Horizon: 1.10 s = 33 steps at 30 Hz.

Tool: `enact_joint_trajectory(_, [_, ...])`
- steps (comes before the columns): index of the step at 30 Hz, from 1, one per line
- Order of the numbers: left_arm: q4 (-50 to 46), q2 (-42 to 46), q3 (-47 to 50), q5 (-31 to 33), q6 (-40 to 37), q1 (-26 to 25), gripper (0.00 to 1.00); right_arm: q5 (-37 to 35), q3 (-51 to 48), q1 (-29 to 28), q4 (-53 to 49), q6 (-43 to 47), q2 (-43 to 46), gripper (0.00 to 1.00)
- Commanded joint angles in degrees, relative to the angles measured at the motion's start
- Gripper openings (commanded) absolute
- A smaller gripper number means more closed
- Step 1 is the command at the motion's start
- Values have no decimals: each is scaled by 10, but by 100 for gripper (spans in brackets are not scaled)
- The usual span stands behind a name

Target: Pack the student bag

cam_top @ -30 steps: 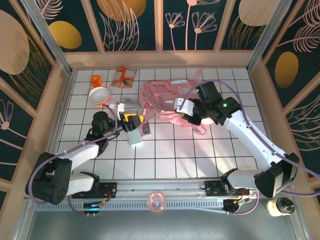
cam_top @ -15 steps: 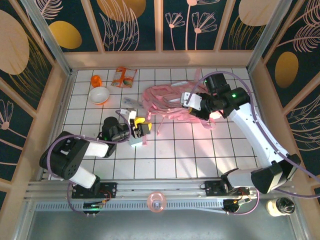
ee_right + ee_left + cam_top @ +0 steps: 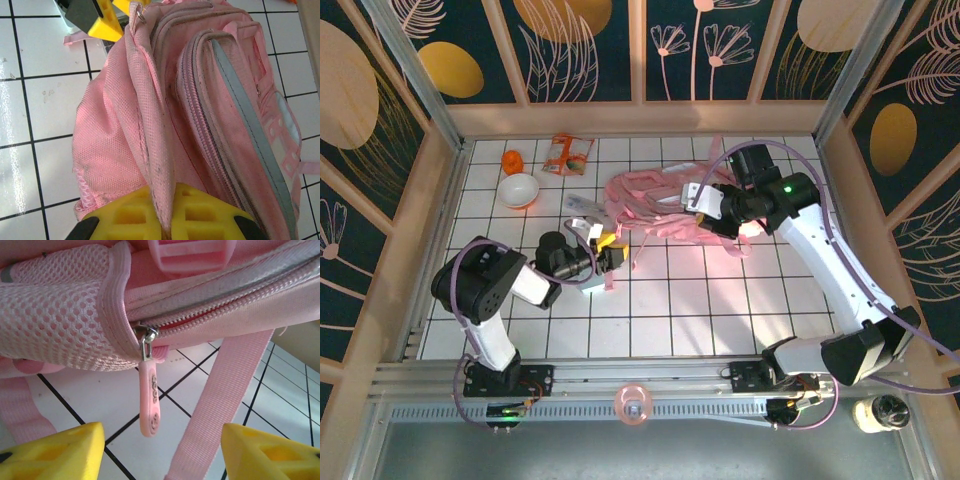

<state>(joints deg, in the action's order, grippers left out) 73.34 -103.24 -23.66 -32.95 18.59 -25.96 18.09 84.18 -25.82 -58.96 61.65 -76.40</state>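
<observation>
Left wrist view: the zip pull (image 3: 150, 405) hangs upright just ahead of the left gripper (image 3: 161, 452), between its spread, empty jaws. The student bag (image 3: 642, 195) lies far-centre, its fabric pinched by the closed right gripper (image 3: 167, 215).

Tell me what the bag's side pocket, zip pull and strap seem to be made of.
On the bag, the side pocket looks like pink mesh fabric: open holes show. The zip pull is probably matte rubber or soft plastic, moulded with raised marks, on a shiny metal slider. The strap looks like woven webbing, with a fine ribbed weave.
</observation>
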Motion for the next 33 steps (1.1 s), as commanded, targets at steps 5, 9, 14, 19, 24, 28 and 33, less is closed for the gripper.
enact_joint_trajectory(5, [61,-23,-33,-16,-21,-5,55,16,33,4,25,-7,6,0])
enact_joint_trajectory(9, [75,-35,-40,-24,-17,-6,47,19,34,5,26,-10,7,0])
enact_joint_trajectory(14, [88,-39,-41,-28,-7,-7,28,15,31,5,31,-13,7,0])
enact_joint_trajectory(19, [92,-35,-37,-34,2,-7,7,11,24,4,38,-16,7,0])
enact_joint_trajectory(24, [81,-35,-40,-35,8,-7,0,9,20,4,45,-19,7,0])
enact_joint_trajectory(28, [80,-29,-43,-51,23,-7,0,-7,2,4,80,-47,9,0])
enact_joint_trajectory(33, [55,10,-44,-81,48,-12,0,-32,-72,-4,184,-109,29,0])
